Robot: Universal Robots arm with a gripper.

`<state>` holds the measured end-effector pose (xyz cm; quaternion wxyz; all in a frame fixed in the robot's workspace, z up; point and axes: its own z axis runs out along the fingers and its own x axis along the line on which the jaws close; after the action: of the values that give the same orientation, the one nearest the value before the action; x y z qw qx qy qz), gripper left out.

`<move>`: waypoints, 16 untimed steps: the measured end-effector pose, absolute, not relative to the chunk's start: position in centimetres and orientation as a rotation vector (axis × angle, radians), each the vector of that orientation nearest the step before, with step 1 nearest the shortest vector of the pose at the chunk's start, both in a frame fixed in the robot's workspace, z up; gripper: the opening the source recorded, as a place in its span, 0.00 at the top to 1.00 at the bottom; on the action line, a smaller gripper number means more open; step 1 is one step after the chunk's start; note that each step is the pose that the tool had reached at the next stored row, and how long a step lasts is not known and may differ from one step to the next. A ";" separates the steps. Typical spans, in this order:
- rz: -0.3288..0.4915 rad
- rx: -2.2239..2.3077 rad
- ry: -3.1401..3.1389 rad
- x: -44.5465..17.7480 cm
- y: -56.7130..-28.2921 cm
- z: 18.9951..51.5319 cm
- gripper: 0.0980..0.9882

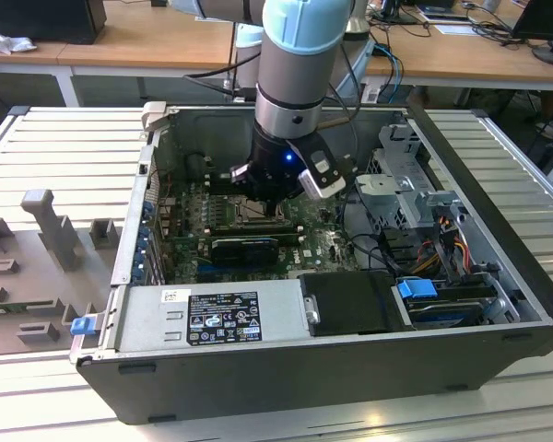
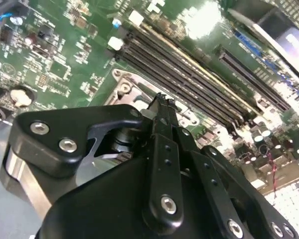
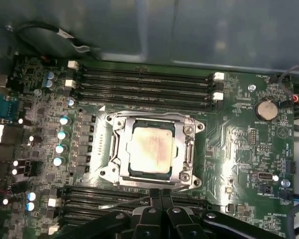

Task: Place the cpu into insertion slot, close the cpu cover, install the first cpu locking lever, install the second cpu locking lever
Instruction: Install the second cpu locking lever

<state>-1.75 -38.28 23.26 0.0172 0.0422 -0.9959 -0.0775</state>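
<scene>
In the first wrist view the cpu (image 3: 150,149), a dull silver square, lies in the insertion slot (image 3: 105,173) on the green board. The cpu cover (image 3: 120,144), a silver frame with a cut-out centre, lies flat around it. My gripper (image 3: 160,192) is shut, its black fingertips together at the socket's edge beside a bank of memory slots. A thin metal lever (image 3: 124,201) runs along that edge up to the fingertips; I cannot tell whether they touch it. In the second wrist view the gripper (image 2: 162,102) points down at the socket's silver rim (image 2: 124,89). In the exterior view the gripper (image 1: 263,201) hangs low inside the open computer case.
Long black memory slots (image 3: 144,82) flank the socket on two sides. A coin battery (image 3: 265,109) sits on the board. In the exterior view a black fan card (image 1: 244,249), the power supply (image 1: 221,318), a drive cage (image 1: 415,193) and cables crowd around the arm.
</scene>
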 end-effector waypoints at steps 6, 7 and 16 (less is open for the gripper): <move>-0.251 0.132 -3.095 -4.3 -38.6 22.2 0.99; -0.251 0.131 -3.095 -4.3 -38.6 22.0 0.99; -0.375 0.136 -3.085 -6.0 -40.2 21.2 0.99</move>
<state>-5.99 -40.15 21.24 0.0154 0.0437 -0.9916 -0.1205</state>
